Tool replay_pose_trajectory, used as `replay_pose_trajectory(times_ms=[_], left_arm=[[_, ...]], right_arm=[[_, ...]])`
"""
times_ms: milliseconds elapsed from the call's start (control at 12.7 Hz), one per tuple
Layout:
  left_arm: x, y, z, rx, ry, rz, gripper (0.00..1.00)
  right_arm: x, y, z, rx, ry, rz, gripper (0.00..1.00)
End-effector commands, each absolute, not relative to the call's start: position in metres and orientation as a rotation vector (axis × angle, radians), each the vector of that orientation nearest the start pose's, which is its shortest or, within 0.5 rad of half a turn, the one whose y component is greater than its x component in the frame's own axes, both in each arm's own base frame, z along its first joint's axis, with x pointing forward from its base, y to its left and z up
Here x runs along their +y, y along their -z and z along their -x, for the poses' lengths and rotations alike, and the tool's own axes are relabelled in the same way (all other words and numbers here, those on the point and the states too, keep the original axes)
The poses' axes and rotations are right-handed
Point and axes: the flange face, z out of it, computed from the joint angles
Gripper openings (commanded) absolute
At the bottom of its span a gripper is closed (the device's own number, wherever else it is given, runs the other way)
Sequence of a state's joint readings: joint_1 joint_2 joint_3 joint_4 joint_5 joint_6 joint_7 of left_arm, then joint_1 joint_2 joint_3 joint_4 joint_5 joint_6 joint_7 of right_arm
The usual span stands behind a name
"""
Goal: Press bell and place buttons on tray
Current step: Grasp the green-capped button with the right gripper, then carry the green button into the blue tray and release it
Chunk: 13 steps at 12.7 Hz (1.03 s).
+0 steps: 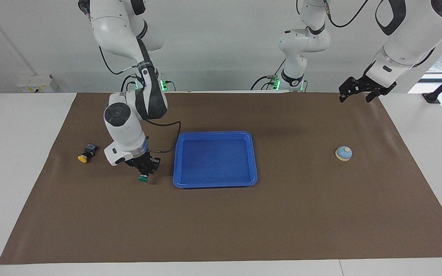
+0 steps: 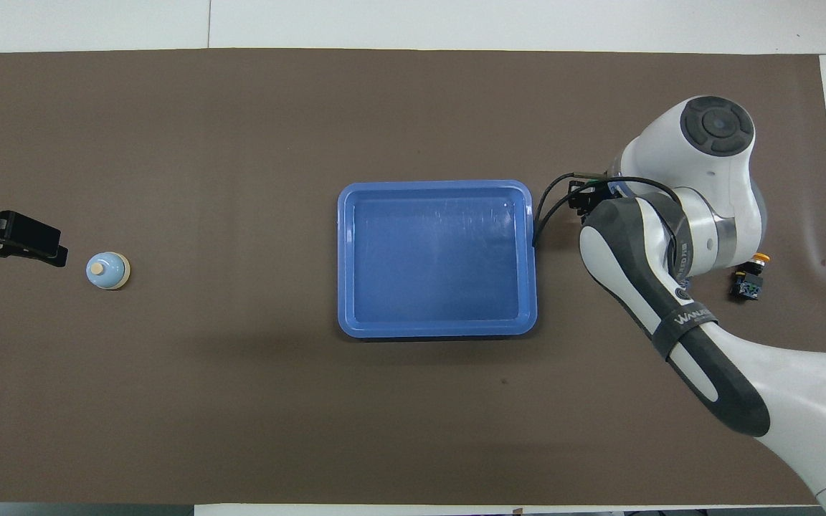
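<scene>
1 green button [image 1: 142, 178] in right gripper [image 1: 144, 171]

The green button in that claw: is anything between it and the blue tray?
Nothing visible is. The right gripper holds the green button just above the brown mat, beside the tray. Only bare mat lies between them. The yellow button sits away, toward the right arm's end.

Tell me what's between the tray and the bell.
Nothing: only bare brown mat lies between the tray and the bell, as both views show.
</scene>
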<state>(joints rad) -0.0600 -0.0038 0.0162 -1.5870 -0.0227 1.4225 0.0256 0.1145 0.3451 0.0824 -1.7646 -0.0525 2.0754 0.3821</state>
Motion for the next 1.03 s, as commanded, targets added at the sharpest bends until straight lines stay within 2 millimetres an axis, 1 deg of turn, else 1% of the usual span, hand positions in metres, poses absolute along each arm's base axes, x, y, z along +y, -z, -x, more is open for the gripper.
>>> replay_pose_trajectory(times_ms=[0, 79, 158, 237, 316, 395, 474, 553, 711, 948], left_arm=[[-0.027, -0.609, -0.534, 0.106, -0.228, 3.151, 1.0], [-0.026, -0.609, -0.535, 0.109, -0.215, 3.137, 1.0], [-0.026, -0.608, -0.537, 0.106, -0.202, 3.133, 1.0], [-0.027, -0.607, -0.537, 0.106, -0.2, 3.133, 1.0], [-0.027, -0.609, -0.536, 0.104, -0.195, 3.133, 1.0], [-0.028, -0.608, -0.535, 0.108, -0.202, 3.133, 1.0], [-0.028, -0.608, -0.534, 0.113, -0.205, 3.133, 1.0], [-0.028, -0.606, -0.533, 0.113, -0.21, 3.134, 1.0], [-0.028, -0.607, -0.533, 0.108, -0.207, 3.134, 1.0], [-0.022, -0.606, -0.533, 0.089, -0.212, 3.135, 1.0]], right_arm=[[0.178, -0.403, -0.63, 0.231, -0.067, 3.15, 0.0], [0.199, -0.401, -0.623, 0.287, -0.079, 3.136, 0.0], [0.225, -0.392, -0.611, 0.316, -0.085, 3.137, 0.0], [0.24, -0.383, -0.599, 0.308, -0.091, 3.142, 0.0], [0.243, -0.369, -0.593, 0.302, -0.089, 3.142, 0.0], [0.244, -0.36, -0.589, 0.298, -0.088, 3.14, 0.0], [0.251, -0.353, -0.582, 0.279, -0.098, 3.145, 0.0], [0.252, -0.342, -0.575, 0.27, -0.101, 3.147, 0.0], [0.246, -0.321, -0.558, 0.274, -0.076, 3.14, 0.0], [0.247, -0.315, -0.553, 0.29, -0.055, 3.132, 0.0]])
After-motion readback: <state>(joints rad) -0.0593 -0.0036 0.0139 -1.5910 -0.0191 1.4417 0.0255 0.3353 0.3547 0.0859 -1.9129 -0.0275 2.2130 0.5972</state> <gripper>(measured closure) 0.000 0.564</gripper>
